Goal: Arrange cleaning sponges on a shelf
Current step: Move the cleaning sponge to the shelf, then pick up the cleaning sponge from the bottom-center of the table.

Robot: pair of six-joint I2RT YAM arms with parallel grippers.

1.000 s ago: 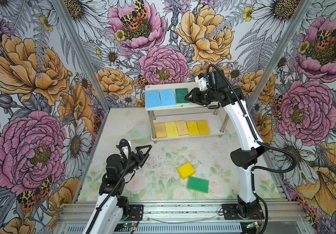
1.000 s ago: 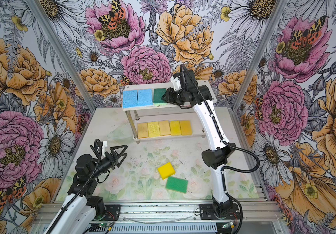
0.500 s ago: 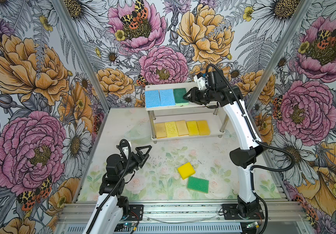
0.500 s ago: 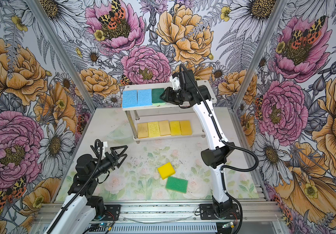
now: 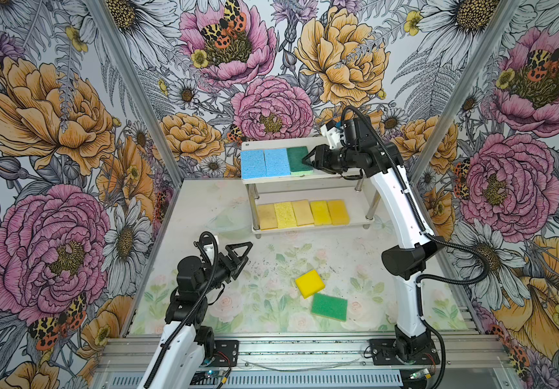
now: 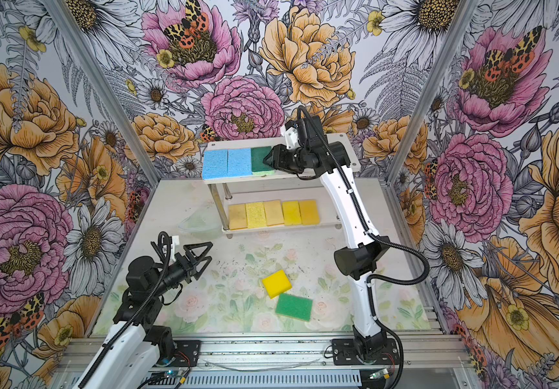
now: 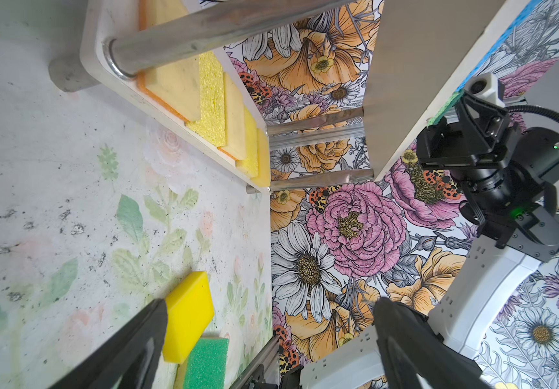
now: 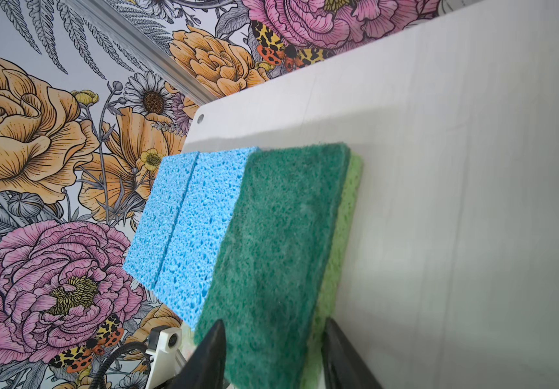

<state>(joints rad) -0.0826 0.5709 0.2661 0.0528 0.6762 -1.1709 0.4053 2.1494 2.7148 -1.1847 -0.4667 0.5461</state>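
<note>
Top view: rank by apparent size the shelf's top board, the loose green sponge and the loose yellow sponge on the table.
1. shelf's top board, by far the largest.
2. loose green sponge.
3. loose yellow sponge, only slightly smaller. The two lie close together, so nearness to the camera hardly matters.

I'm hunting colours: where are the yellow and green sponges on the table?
yellow sponge [image 5: 309, 283]: in a top view, centre of its top.
green sponge [image 5: 329, 306]: in a top view, centre of its top.

Three sponges [image 5: 276, 162] atop the shelf [image 5: 271, 144], five on its lower board [image 5: 359, 215] — two before it
</note>
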